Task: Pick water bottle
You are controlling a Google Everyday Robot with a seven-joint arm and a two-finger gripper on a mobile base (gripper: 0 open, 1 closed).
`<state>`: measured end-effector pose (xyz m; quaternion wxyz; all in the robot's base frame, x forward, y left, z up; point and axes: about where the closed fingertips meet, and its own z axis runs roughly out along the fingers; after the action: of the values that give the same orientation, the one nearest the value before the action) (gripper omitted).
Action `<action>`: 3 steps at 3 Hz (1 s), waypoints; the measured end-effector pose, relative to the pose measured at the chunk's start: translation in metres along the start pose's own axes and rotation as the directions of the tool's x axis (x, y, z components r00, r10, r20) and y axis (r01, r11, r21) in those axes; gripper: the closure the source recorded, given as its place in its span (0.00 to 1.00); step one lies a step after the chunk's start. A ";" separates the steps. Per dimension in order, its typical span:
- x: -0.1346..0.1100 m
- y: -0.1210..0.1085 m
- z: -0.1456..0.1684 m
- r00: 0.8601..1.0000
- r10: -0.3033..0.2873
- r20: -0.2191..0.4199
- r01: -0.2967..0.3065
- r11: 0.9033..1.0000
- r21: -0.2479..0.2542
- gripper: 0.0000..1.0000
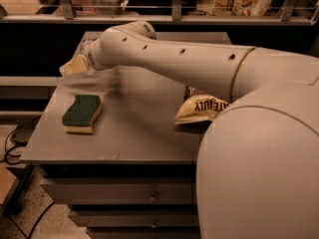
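Observation:
The water bottle (85,43) shows only as a small clear, crinkled shape at the back left of the grey table (134,128), mostly hidden behind my wrist. My arm reaches from the right across the table to its left edge. The gripper (74,65) is the pale yellowish end of the arm, low over the table's left edge, just in front of and beside the bottle. I cannot tell whether it touches the bottle.
A green and yellow sponge (82,113) lies at the front left of the table. A yellow chip bag (199,109) lies at the right, partly hidden by my arm. Drawers (119,193) sit below; a railing and shelf (174,14) stand behind.

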<state>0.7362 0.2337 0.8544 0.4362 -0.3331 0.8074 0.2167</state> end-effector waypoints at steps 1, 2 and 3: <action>0.002 0.001 0.014 0.999 0.032 0.001 -0.032 0.999 -0.022 0.15; 0.001 0.000 0.021 0.999 0.048 0.001 -0.048 0.998 -0.027 0.39; -0.006 -0.002 0.017 0.999 0.046 0.010 -0.045 0.999 -0.026 0.62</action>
<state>0.7494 0.2457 0.8500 0.4312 -0.3190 0.8095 0.2388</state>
